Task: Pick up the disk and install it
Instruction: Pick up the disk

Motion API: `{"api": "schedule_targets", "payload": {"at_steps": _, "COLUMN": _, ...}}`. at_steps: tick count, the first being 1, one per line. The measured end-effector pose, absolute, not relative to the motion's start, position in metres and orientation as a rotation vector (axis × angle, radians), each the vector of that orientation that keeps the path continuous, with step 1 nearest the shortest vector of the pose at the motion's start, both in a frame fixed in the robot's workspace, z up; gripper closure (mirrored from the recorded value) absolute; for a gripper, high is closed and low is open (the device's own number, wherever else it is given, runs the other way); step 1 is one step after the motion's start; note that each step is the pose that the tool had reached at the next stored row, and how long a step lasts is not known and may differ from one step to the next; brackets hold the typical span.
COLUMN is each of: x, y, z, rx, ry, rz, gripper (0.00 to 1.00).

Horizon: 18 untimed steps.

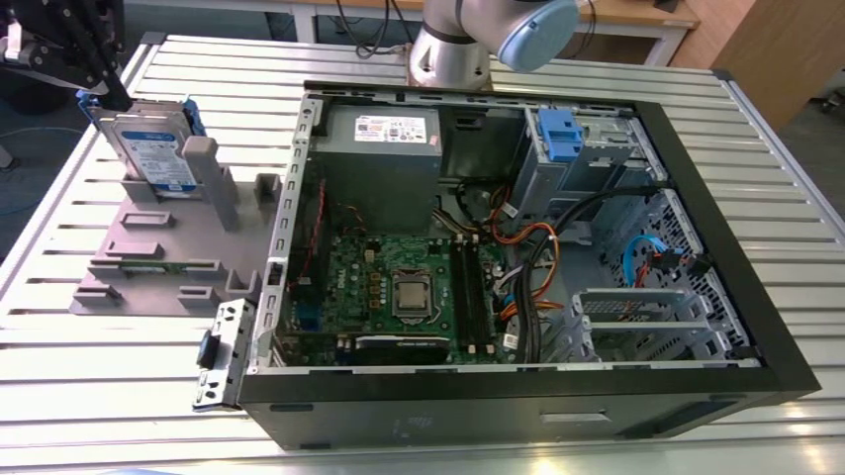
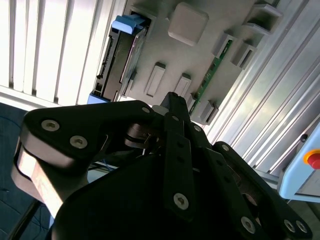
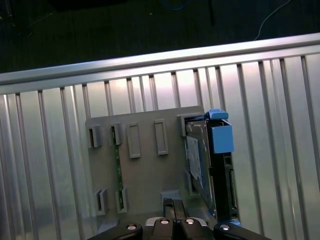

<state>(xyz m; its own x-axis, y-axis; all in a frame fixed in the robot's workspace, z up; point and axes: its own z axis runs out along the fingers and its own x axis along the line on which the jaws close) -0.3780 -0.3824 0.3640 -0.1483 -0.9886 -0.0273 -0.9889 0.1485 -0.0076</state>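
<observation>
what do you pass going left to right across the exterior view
disk → power supply → blue drive bracket → case's right wall

My gripper (image 2: 171,102) is matt black; disk (image 3: 197,160) silver metal, bracket (image 3: 221,137) smooth blue plastic, stand (image 3: 145,170) matt grey plastic.

Grey plastic stand (image 1: 142,237) on slatted metal table (image 1: 79,381), open computer case (image 1: 502,398) beside it
</observation>
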Motion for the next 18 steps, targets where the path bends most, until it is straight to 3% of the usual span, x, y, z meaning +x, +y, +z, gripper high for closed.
{"api": "schedule_targets", "payload": {"at_steps": 18, "x": -0.3780, "y": -0.3824, "z": 0.3640, "rx": -2.053, "ry": 2.344, "rz": 0.019, "gripper": 0.89}}
